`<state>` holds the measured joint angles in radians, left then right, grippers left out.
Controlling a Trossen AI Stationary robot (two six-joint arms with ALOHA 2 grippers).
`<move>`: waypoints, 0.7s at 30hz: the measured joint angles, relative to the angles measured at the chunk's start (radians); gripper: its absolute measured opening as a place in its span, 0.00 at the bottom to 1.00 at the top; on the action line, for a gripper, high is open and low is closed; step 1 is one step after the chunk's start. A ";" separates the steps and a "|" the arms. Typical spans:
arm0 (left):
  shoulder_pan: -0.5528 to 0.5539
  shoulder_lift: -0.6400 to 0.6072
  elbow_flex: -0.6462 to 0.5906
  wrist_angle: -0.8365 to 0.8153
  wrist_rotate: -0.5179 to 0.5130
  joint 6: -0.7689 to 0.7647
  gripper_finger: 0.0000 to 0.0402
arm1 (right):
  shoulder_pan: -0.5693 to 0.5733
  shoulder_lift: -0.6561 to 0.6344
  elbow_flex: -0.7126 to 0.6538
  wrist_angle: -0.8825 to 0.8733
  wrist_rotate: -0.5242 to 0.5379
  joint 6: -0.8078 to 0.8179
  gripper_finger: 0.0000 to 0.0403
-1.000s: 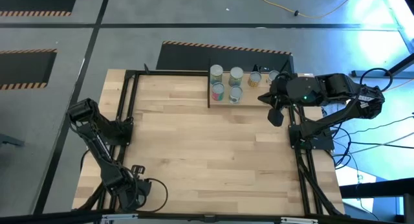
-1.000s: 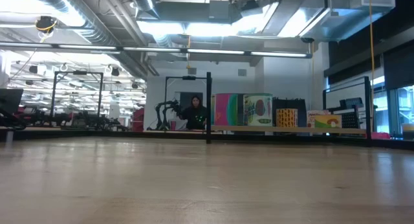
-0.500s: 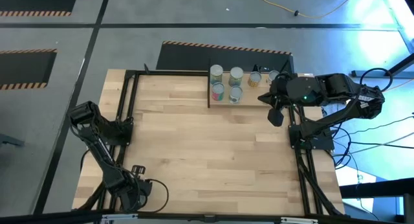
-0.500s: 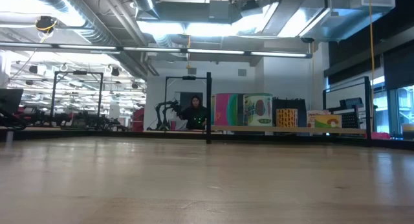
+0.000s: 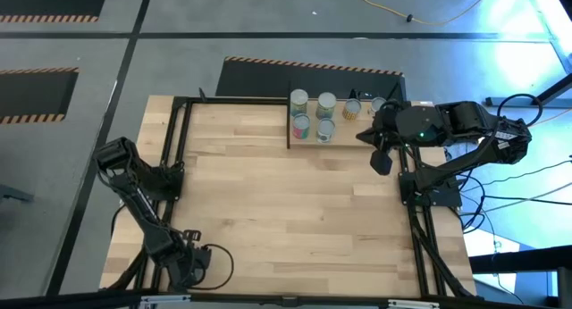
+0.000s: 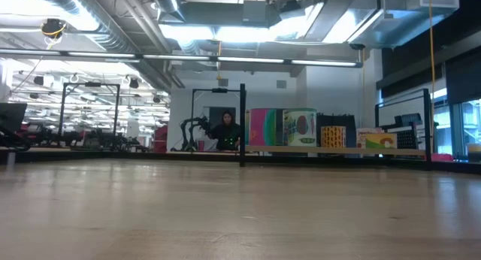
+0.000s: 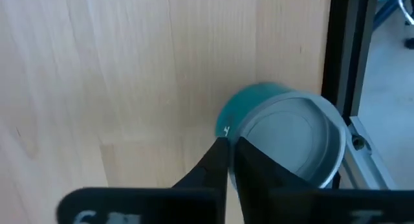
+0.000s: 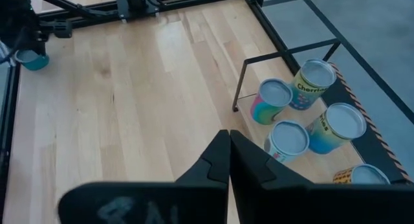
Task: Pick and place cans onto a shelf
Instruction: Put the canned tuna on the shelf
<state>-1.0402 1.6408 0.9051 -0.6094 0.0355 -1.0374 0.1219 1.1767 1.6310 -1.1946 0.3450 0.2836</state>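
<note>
I count approx 6 cans (image 5: 324, 102) on the shelf (image 5: 342, 137), upper mid frame; teal can (image 7: 284, 143) left at tabletop lower left, beside left gripper (image 7: 230, 149), fingers closing on its rim; right gripper (image 8: 228, 149) fingers together, empty.

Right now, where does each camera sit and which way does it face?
High: above the table, facing straight down; both arms show.
Low: table height, facing level toward the shelf; no arm shows.
Left wrist: over a teal can; left tool closing on its rim.
Right wrist: faces the cans; right tool shut.
Both wrist views show the teal can.
</note>
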 joint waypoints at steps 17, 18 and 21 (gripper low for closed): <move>0.209 -0.142 0.080 -0.223 -0.120 0.056 0.00 | 0.000 0.000 0.000 -0.001 -0.033 -0.019 0.02; 0.240 -0.147 0.109 -0.262 -0.142 0.080 0.00 | 0.000 0.000 0.000 -0.002 -0.034 -0.029 0.02; 0.354 -0.149 0.206 -0.325 -0.189 0.177 0.00 | 0.000 -0.001 0.000 -0.006 -0.034 -0.054 0.02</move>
<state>-0.6861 1.4919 1.1109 -0.9346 -0.1537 -0.8606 0.1223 1.1755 1.6310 -1.2007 0.3111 0.2295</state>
